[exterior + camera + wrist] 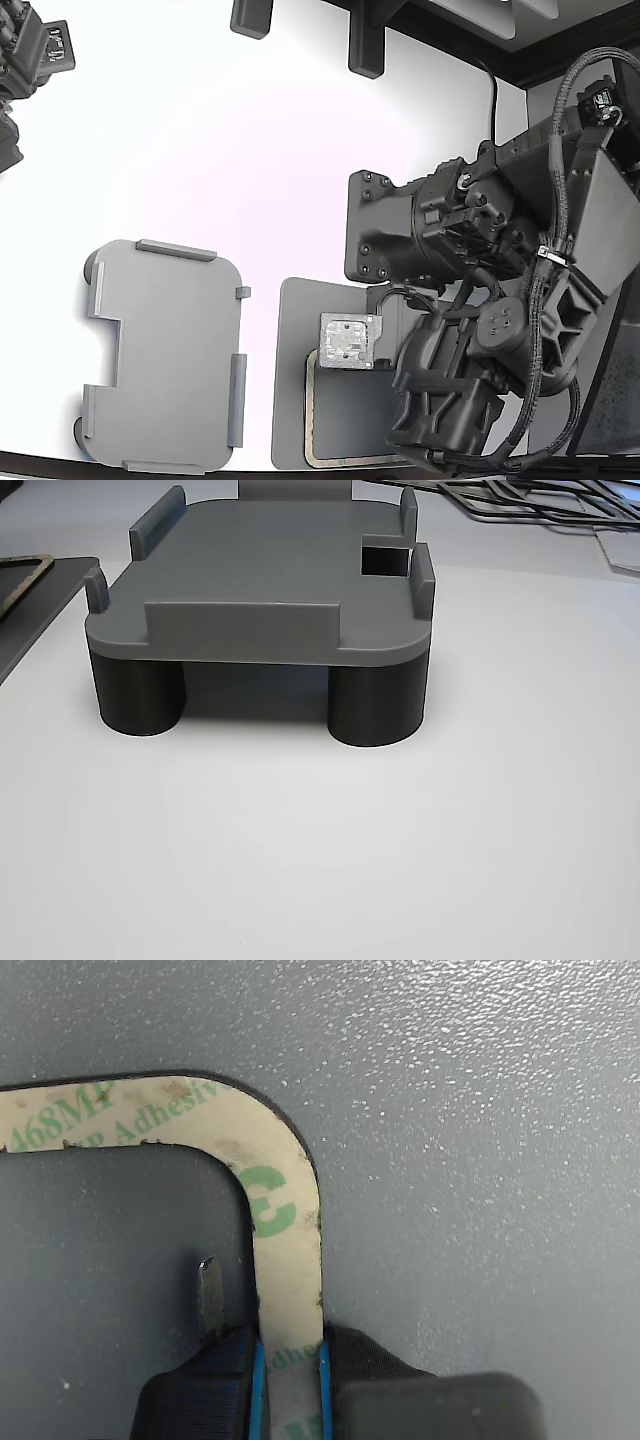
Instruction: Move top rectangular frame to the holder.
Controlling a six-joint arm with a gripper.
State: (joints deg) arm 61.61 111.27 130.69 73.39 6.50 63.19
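The top rectangular frame [288,1210] is a tan strip with green print. It lies on the dark grey pad [480,1110]. My gripper [290,1350] has dark fingers with blue pads [258,1380] that press against both edges of the strip just below its rounded corner. A thin metal blade [210,1295] stands inside the frame's opening. In the exterior view the frame [312,420] shows at the pad's lower edge, mostly under the arm [470,330]. The light grey holder [160,355] sits empty to the exterior view's left of the pad. It also shows in the other view [260,580].
The holder stands on dark round legs [140,695]. A square circuit board [350,340] sits by the wrist. Several dark spare frames [540,505] lie behind the holder. A second arm's end [35,55] is at the exterior view's top left.
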